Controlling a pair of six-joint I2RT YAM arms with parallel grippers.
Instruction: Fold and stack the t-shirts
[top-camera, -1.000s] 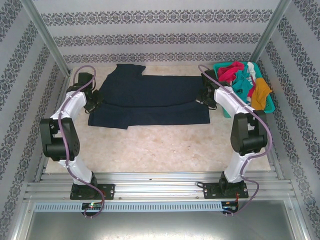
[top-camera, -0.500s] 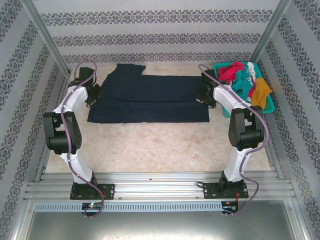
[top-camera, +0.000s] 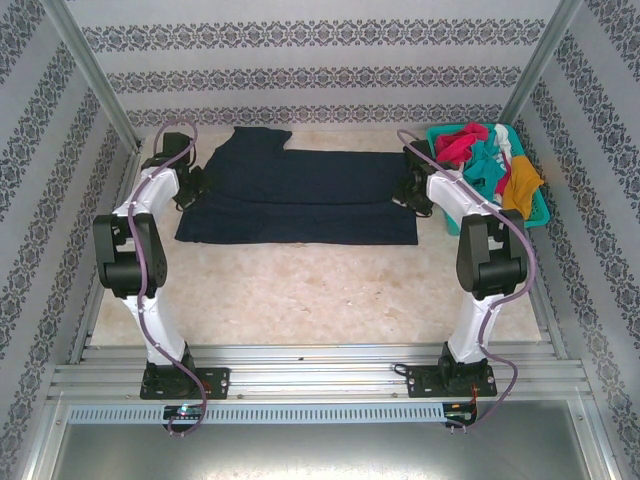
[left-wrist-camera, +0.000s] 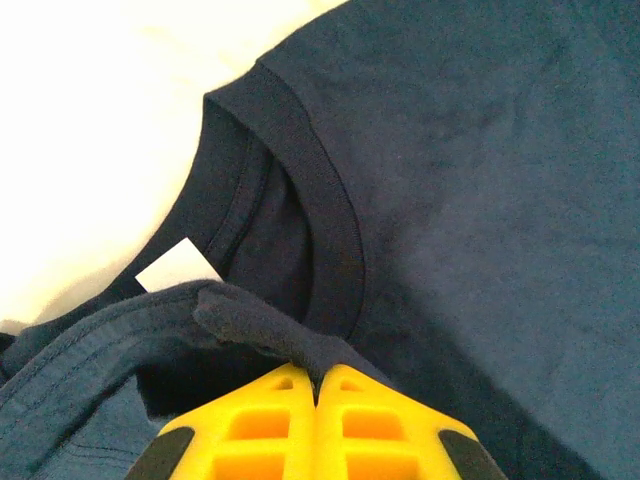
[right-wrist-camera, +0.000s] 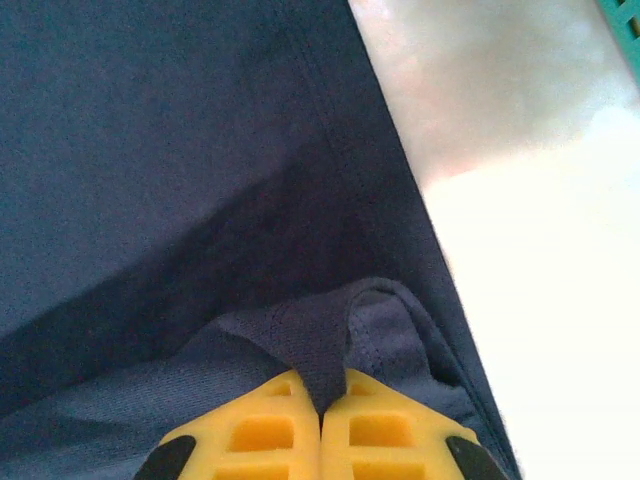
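On the pale table (top-camera: 300, 290), the navy t-shirt (top-camera: 300, 190) lies across the upper middle of the overhead frame, my left claw (left-wrist-camera: 318, 375) pinching a fold of it near the collar (left-wrist-camera: 330, 230), my right claw (right-wrist-camera: 322, 395) pinching cloth at its right edge.

Overhead view is evenly lit, soft-shadowed and sharp. In both wrist views the desk (left-wrist-camera: 90, 110) burns out to white glare, while the shirt (left-wrist-camera: 480, 180) reads dark.
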